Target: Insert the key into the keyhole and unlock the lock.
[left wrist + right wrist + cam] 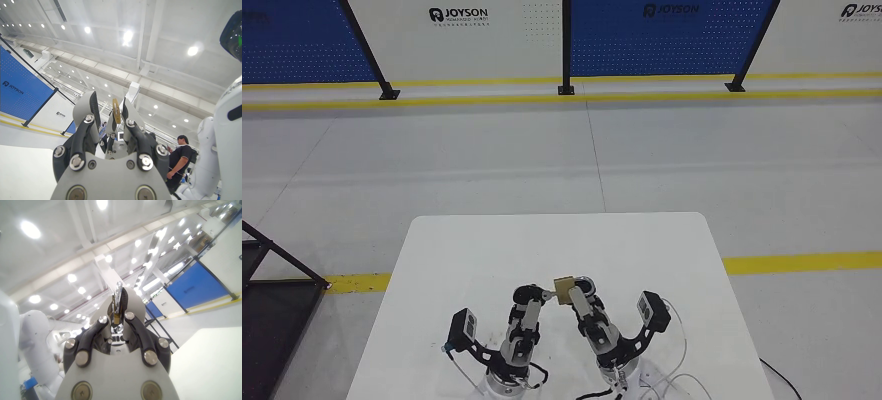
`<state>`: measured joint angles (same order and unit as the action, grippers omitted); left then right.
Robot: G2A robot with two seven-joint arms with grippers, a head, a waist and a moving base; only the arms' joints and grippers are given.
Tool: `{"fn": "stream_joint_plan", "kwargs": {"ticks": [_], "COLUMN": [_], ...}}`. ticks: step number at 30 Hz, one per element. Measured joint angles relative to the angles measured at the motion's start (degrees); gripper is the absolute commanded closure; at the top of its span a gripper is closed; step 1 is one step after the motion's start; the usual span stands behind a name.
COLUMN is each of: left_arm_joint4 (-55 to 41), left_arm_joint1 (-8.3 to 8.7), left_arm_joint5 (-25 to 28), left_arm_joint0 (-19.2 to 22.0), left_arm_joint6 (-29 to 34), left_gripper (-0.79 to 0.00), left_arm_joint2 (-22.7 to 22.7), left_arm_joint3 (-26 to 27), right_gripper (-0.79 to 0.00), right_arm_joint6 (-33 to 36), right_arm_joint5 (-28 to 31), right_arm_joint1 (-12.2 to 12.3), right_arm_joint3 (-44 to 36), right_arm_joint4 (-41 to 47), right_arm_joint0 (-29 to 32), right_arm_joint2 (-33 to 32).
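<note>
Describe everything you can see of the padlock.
The padlock has a brass-coloured body and a shiny silver shackle, both metal by their look. The right gripper is shut on it, fingers clamping its shackle, with the body pointing away from the wrist. The top view shows it held over the white table, between the two arms.

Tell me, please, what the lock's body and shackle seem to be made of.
The lock has a body that looks like brass, dull yellow-gold metal; its shackle looks like polished steel or chrome plate, silvery with bright glints.
</note>
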<state>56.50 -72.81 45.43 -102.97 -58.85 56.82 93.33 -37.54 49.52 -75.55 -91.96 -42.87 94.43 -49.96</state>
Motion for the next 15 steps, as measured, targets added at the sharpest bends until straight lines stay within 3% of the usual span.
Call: {"fn": "stream_joint_plan", "kwargs": {"ticks": [15], "left_arm_joint4": [0.93], "left_arm_joint1": [-0.13], "left_arm_joint5": [0.5], "left_arm_joint0": [0.1], "left_arm_joint6": [0.5], "left_gripper": [-0.12], "left_arm_joint2": [-0.01], "left_arm_joint3": [-0.18], "right_gripper": [0.0], "right_arm_joint6": [2.11], "right_arm_joint5": [-0.38], "right_arm_joint1": [-0.26], "right_arm_joint3": [-0.21], "right_arm_joint4": [0.63], "right_arm_joint0": [0.4], "right_arm_joint2": [-0.57]}}
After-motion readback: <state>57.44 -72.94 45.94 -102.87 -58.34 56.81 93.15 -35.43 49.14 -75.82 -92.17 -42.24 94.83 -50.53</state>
